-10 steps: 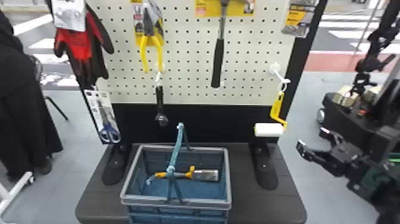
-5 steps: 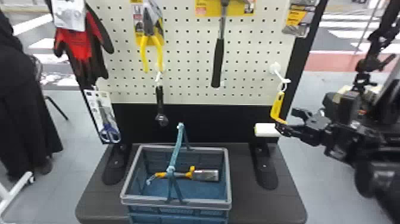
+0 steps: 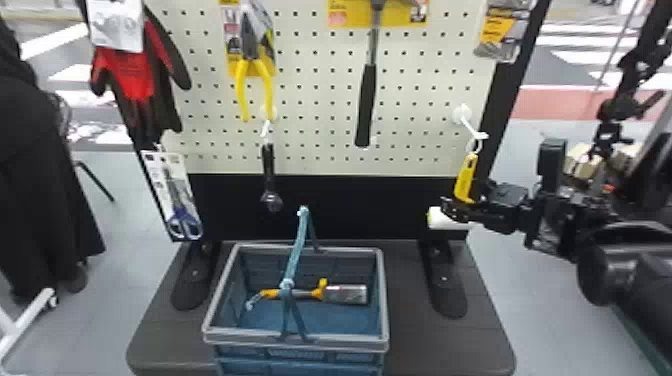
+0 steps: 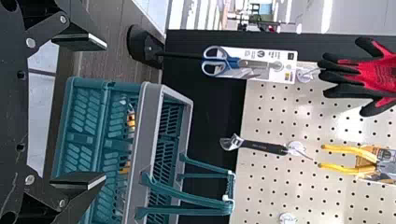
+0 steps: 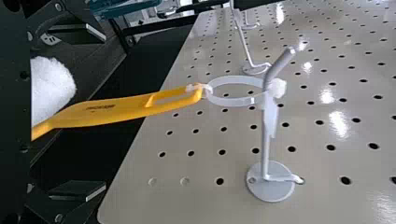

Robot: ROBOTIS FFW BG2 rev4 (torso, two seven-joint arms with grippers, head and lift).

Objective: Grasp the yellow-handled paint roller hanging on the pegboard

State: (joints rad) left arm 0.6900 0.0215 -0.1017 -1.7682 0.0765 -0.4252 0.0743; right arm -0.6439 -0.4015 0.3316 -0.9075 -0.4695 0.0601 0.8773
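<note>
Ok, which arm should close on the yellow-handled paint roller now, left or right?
Right. The right hand is open with the handle of the paint roller between its fingers, so it probably only needs to close. The left hand is open facing the side of the basket instead.

Head camera looks forward and down at pegboard (image 3: 410, 75) and basket (image 3: 295, 342), left wrist camera sees both from the side, right wrist camera very close to pegboard
</note>
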